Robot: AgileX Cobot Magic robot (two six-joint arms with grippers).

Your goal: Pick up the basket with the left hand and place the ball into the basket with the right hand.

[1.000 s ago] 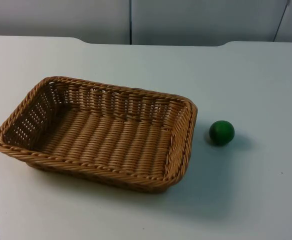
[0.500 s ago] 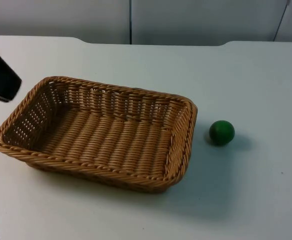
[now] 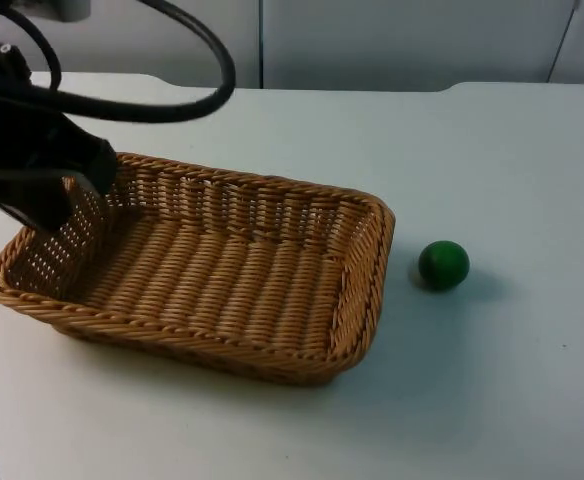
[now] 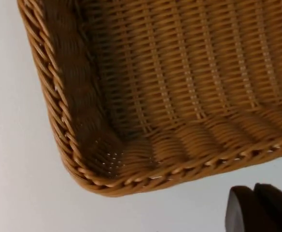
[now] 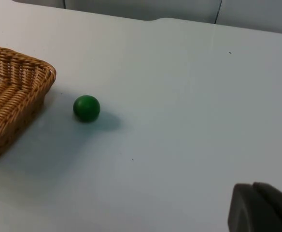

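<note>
A woven tan basket (image 3: 370, 262) lies empty on the white table, left of centre. My left gripper (image 3: 50, 192) hangs by the basket's near left corner, close above the rim. From the left wrist camera I see that corner of the basket (image 4: 90, 171) and its inner wall. A small green ball (image 3: 443, 265) rests on the table just right of the basket, apart from it. The right wrist camera sees the ball (image 5: 86, 108) and the basket's end (image 5: 20, 92) from a distance, so my right gripper (image 5: 262, 209) waits well away from them.
The white table (image 3: 512, 390) stretches bare to the right of and in front of the ball. A grey partition wall (image 3: 392, 40) closes the far edge.
The left arm has swung in from the upper left and now hangs by the basket's near left corner. The basket and ball have not moved.
</note>
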